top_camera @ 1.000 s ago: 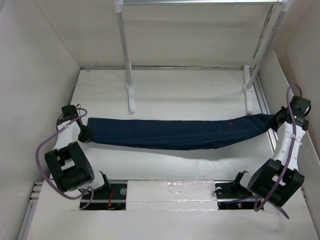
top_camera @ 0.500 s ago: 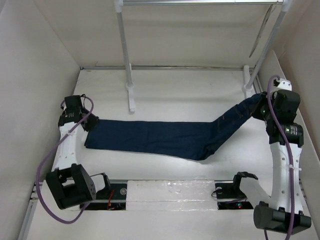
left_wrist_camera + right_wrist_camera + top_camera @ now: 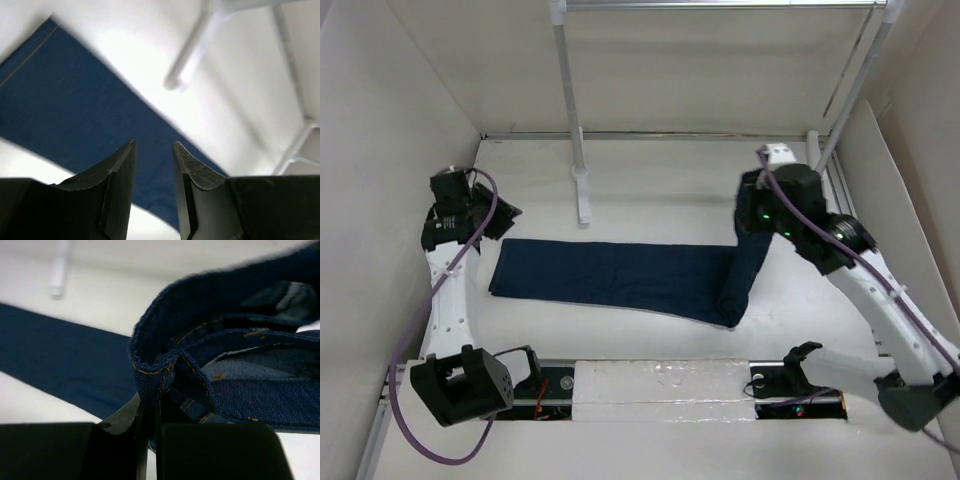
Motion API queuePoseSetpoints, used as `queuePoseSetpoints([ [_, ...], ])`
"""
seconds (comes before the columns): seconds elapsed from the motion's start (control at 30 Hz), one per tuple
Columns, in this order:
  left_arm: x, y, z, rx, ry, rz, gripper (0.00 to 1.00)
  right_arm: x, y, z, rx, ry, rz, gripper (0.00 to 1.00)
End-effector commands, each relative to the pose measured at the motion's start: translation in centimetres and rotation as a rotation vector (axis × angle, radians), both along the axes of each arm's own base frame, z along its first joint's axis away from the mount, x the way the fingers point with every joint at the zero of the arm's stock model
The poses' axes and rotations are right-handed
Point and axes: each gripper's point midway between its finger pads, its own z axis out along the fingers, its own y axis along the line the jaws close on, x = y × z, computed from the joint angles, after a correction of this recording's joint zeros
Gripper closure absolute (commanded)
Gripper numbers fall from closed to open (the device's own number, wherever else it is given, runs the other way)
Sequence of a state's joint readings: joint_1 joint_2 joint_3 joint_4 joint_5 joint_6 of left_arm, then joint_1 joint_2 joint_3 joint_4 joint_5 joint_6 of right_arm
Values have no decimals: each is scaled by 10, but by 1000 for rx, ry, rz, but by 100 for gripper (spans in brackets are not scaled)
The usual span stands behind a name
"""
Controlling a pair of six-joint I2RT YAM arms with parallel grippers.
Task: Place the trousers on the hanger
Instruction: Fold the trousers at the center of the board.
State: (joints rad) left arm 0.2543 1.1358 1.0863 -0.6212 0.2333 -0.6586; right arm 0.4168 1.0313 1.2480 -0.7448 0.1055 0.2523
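Looking down from the top camera, we're using the upright white rack pole (image 3: 568, 90) on the left as our reference, the one with the flat white foot (image 3: 584, 200) standing on the white table (image 3: 660, 180). The long dark navy-blue denim jeans (image 3: 610, 275) lie flat on the table just in front of that foot, on the arm-base side of it. One end is a bit left of the pole and the rest runs well off to its right. At that far end the cloth bends up off the table in a steep fold and goes into the right gripper (image 3: 752, 215), which sits well right of the pole and roughly level with its foot. From the right wrist we can see the right gripper (image 3: 148, 412) clamped tight on a doubled-over edge of the jeans (image 3: 240, 385), tan stitching and all. The flat stretch of denim and the blurry pole (image 3: 59, 270) are behind it. The left gripper (image 3: 503, 215) is left of the pole's foot and slightly nearer the bases, right by the left end of the jeans. In its wrist view the left gripper (image 3: 152, 145) is parted with nothing between the fingers (image 3: 120, 175), hanging over the jeans (image 3: 65, 110), and the pole (image 3: 192, 50) shows up blurred beyond the cloth.
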Motion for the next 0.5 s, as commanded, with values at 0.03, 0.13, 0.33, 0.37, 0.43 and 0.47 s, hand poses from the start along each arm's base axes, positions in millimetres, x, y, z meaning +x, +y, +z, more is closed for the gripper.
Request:
queuePoseSetpoints([
  [0.03,28,-2,83,23,-219,-40,70,10,93,84,150,-206,77,100],
  [0.13,35,0,119,41,-302,-41,70,11,169,88,172,-183,209,100],
  [0.33,40,3,164,55,-390,-31,69,11,310,69,177,-146,431,100],
  [0.37,38,7,168,67,-396,-17,69,10,327,91,220,-181,457,100],
  [0.43,34,21,176,101,-406,35,69,9,371,63,210,-142,531,100],
  [0.47,32,24,179,118,-405,51,69,-1,391,78,247,-166,570,100],
])
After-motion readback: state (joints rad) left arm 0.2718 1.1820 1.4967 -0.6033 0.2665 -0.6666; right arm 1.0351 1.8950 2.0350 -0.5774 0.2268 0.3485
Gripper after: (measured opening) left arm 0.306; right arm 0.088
